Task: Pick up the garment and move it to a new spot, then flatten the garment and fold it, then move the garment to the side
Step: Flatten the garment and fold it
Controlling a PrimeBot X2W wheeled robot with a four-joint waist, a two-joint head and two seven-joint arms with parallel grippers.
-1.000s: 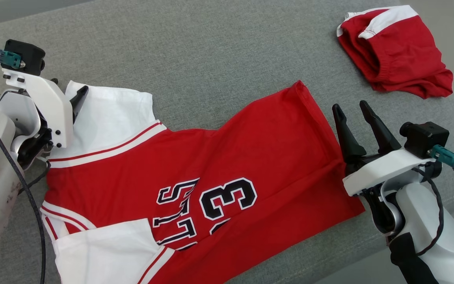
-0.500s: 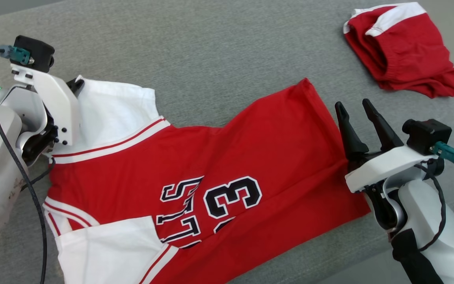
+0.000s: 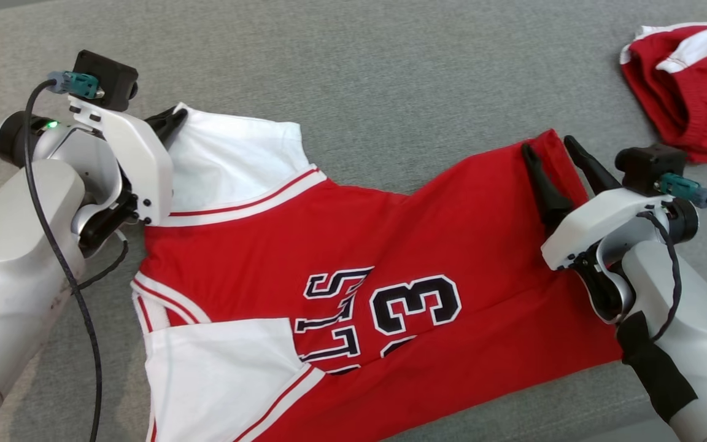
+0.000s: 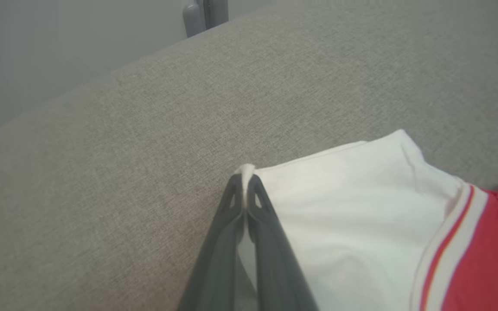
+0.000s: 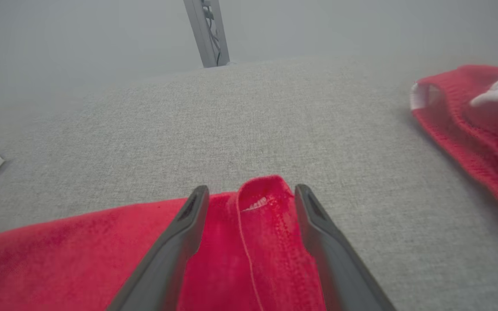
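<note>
The left claw [image 3: 171,121] is clenched on the corner of the white sleeve [image 3: 237,159] of the jersey [image 3: 341,245], at the left of the grey cushion [image 3: 390,73]. The jersey lies spread across the cushion's middle, number side up, hem toward the right. The right claw [image 3: 547,147] is released, its fingers either side of the far hem corner. Red shorts [image 3: 691,92] lie apart at the far right.
</note>
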